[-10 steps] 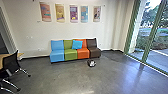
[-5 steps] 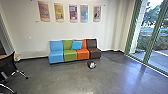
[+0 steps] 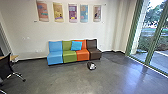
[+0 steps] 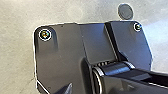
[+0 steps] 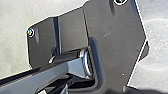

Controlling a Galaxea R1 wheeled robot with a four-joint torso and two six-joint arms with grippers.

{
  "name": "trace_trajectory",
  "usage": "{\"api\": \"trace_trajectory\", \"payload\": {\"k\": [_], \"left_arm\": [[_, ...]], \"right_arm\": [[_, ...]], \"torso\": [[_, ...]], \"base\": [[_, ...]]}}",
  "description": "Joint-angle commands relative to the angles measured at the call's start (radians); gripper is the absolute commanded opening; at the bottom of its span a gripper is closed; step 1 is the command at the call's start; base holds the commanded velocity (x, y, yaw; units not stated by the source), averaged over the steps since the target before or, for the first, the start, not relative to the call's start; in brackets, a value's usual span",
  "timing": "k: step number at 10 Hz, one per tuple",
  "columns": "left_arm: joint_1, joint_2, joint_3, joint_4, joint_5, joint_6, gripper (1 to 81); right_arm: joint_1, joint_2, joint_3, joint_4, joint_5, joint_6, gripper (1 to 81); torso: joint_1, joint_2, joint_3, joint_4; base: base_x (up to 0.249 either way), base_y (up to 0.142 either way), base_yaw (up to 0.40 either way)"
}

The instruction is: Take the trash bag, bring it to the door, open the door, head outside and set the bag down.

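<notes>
Head view: what's probably the trash bag (image 3: pixel 91 66) is lying before the sofa (image 3: pixel 69 56), so everything from pickup to outdoor set-down is remaining; whether either claw is spreading, I cannot tell.

I can't read any words, numbers or signs from here. The posters (image 3: pixel 73 13) on the wall (image 3: pixel 60 31) have coloured patches and small marks, but whether any of those are lettering, I can't tell.
</notes>
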Motion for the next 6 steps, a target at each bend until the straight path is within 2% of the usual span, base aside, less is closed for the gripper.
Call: {"api": "trace_trajectory", "payload": {"k": [1, 3, 6], "left_arm": [[-0.063, 0.001, 0.004, -0.004, 0.053, 0.0, 81.1], [-0.062, 0.0, 0.004, -0.004, 0.053, 0.0, 81.1], [-0.063, 0.002, 0.004, -0.004, 0.055, -0.002, 81.1]], "right_arm": [[0.039, 0.0, 0.005, 0.0, -0.066, -0.003, 81.1], [0.039, -0.002, 0.005, 0.0, -0.066, -0.004, 81.1], [0.041, -0.002, 0.005, 0.0, -0.066, -0.004, 81.1]], "torso": [[0.0, 0.0, 0.0, 0.0], [0.0, 0.0, 0.0, 0.0], [0.0, 0.0, 0.0, 0.0]], "base": [[0.188, 0.0, 0.0], [0.19, 0.0, 0.0], [0.19, -0.04, 0.0]]}}
